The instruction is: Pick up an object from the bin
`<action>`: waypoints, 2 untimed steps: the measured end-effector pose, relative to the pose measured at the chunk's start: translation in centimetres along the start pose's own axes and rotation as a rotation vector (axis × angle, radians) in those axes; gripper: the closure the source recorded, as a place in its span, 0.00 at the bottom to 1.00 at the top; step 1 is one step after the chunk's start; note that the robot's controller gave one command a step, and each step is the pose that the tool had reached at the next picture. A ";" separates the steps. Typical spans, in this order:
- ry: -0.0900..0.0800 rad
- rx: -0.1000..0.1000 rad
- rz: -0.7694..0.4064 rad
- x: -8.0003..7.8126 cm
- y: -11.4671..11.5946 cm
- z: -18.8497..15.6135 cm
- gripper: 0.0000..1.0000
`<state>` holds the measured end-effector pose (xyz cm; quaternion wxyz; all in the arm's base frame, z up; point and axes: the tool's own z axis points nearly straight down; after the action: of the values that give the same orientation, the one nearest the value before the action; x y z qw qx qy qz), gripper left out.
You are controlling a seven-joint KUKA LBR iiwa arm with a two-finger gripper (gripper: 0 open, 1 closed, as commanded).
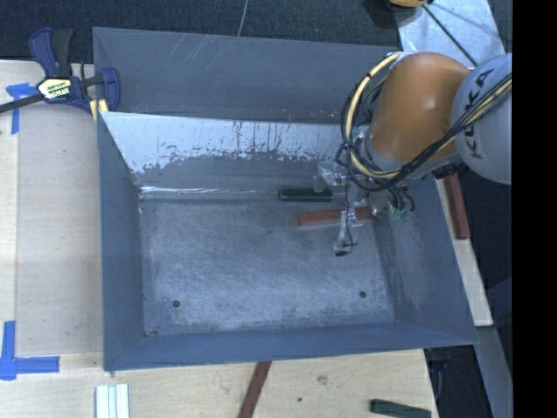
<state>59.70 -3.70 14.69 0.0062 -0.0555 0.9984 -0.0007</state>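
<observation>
Looking at the right-centre of the frame, you find the gripper (345,240) hanging low under the arm's rounded orange cover (416,103), its tip close to the floor of the grey metal bin (122,259). You cannot tell from this view whether it is wide or narrow, because dark wrist hardware and looped cables crowd it.

The nearest thing is a flat reddish-brown stick (313,219) lying just up and left of the tip, with the gripper's body crossing over its right portion. Whether the stick is already in its grip cannot be made out. Its long axis runs left to right across the frame, so a grasp, as I judge it, calls for closing across the narrow width, from the top and bottom of the frame.

Just above it, near the foot of the bin's far wall, lies a slim black bar (303,195), parallel to the stick and a narrow gap apart; mind you don't catch both.

The floor is flat, scuffed bare metal, with room to the left and toward the bottom of the frame. The right wall slopes up close beside the arm.
</observation>
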 end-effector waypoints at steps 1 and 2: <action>0.009 -0.002 0.079 -1.0 -1.2 7.3 1.00; 0.009 -0.002 0.078 -1.0 -1.2 7.3 1.00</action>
<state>60.95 -4.80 7.39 0.0018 -0.0165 0.9999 0.0002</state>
